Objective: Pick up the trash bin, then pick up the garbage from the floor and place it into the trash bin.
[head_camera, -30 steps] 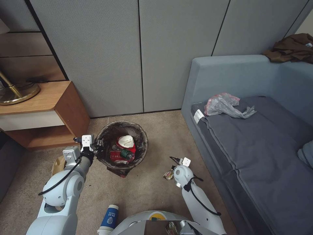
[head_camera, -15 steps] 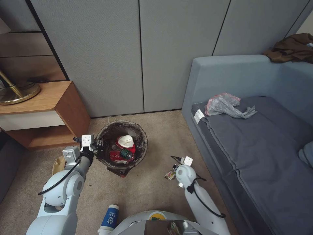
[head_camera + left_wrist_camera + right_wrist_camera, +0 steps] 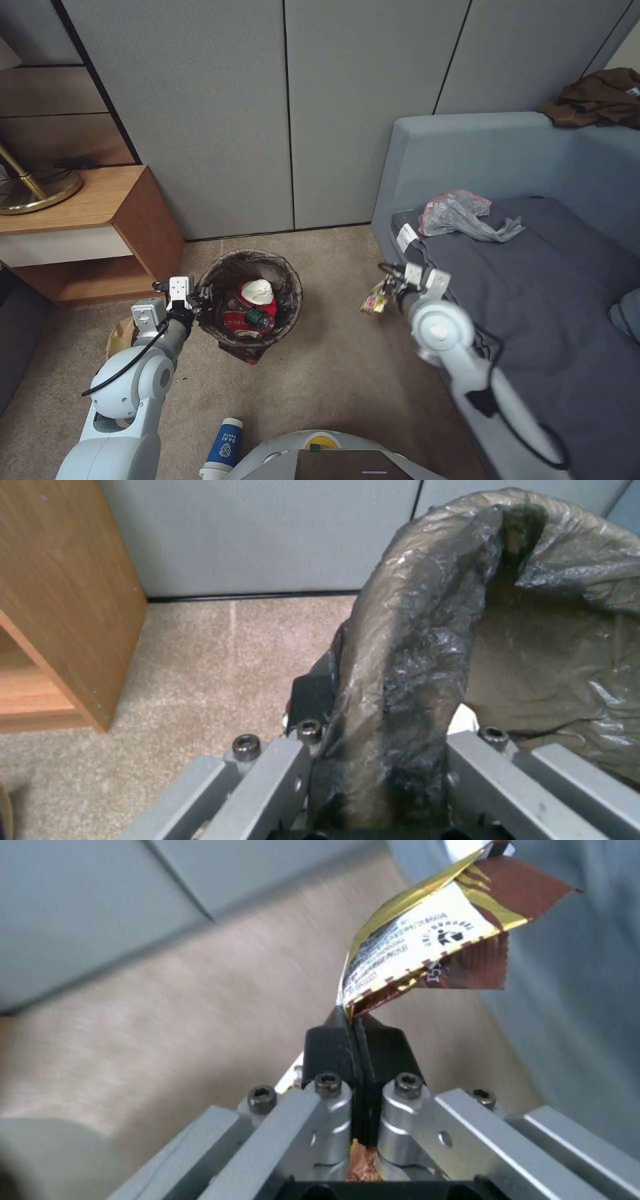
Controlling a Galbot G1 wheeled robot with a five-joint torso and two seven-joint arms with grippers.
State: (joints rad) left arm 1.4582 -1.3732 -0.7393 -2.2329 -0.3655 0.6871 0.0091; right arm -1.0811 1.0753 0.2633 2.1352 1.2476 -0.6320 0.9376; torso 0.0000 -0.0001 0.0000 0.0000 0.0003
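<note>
Trash bin [image 3: 250,303] touches left gripper [image 3: 200,298].

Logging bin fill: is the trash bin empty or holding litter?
Holding litter: the trash bin contains crushed red-white cups and a green-labelled bottle.

Open floor [image 3: 333,293] separates trash bin [image 3: 291,293] from sofa [image 3: 427,153].

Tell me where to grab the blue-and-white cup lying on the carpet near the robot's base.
Grip the blue-and-white cup across its round side wall, coming down from above. It lies on its side on the floor, so the mouth is not facing up and only the curved wall is offered. A free pincer would be needed, I judge.
</note>
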